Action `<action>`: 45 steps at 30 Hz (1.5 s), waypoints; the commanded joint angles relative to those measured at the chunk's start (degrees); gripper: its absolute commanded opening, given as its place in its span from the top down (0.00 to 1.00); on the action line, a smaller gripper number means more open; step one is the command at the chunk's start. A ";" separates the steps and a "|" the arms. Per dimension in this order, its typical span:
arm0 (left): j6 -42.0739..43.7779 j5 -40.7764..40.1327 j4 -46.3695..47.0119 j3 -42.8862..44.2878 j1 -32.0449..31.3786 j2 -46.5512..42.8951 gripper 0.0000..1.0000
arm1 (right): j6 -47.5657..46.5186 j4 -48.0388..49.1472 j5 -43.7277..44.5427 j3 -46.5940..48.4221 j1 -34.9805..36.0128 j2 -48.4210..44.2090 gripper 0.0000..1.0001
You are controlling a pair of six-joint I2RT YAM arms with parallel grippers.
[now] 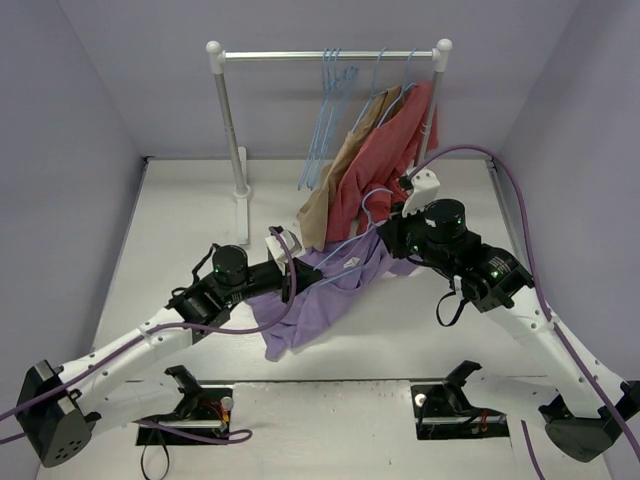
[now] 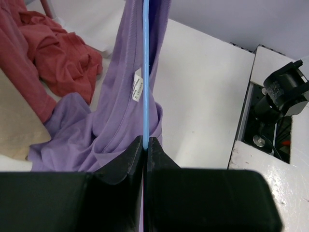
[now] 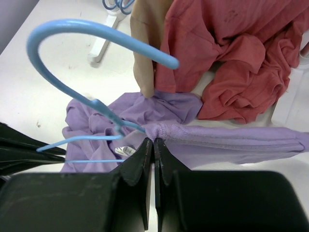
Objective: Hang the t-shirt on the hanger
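Observation:
The lavender t-shirt (image 1: 318, 295) hangs bunched between my two grippers at mid-table. The light-blue hanger (image 1: 352, 243) lies across it, its hook pointing toward the rack. My left gripper (image 1: 291, 268) is shut on the hanger's thin blue bar (image 2: 145, 87), with t-shirt cloth (image 2: 123, 121) draped beside it. My right gripper (image 1: 392, 232) is shut on the t-shirt's ribbed neck edge (image 3: 166, 130), right where the hanger's arm enters the cloth. The hanger's hook (image 3: 72, 34) curves up to the left in the right wrist view.
A clothes rack (image 1: 330, 57) stands at the back with several spare blue hangers (image 1: 328, 110). A tan-brown garment (image 1: 335, 185) and a brick-red garment (image 1: 395, 150) hang from it and spill onto the table just behind the t-shirt.

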 commanded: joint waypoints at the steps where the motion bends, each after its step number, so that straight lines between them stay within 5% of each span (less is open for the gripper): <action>1: -1.86 3.91 15.32 3.36 -0.39 3.14 1.00 | 0.73 3.54 -0.58 3.69 1.29 1.79 1.00; 13: -2.41 5.95 24.02 0.50 -0.55 4.35 1.00 | -0.97 3.54 0.48 5.31 2.49 4.04 0.98; 16: -4.84 5.09 28.45 -2.44 -0.55 4.69 1.00 | -1.83 3.46 2.03 3.93 2.49 3.61 0.84; 24: -6.35 3.77 34.01 -6.12 -0.46 5.22 1.00 | -3.68 3.25 3.53 3.16 2.49 1.28 0.65; 40: -5.29 3.65 33.42 -8.55 0.92 4.23 1.00 | -10.22 -0.25 2.14 3.10 2.42 -4.70 0.56; 45: -4.76 6.55 30.95 -8.13 1.34 3.14 1.00 | -18.28 -1.51 1.64 2.51 2.27 -6.48 0.61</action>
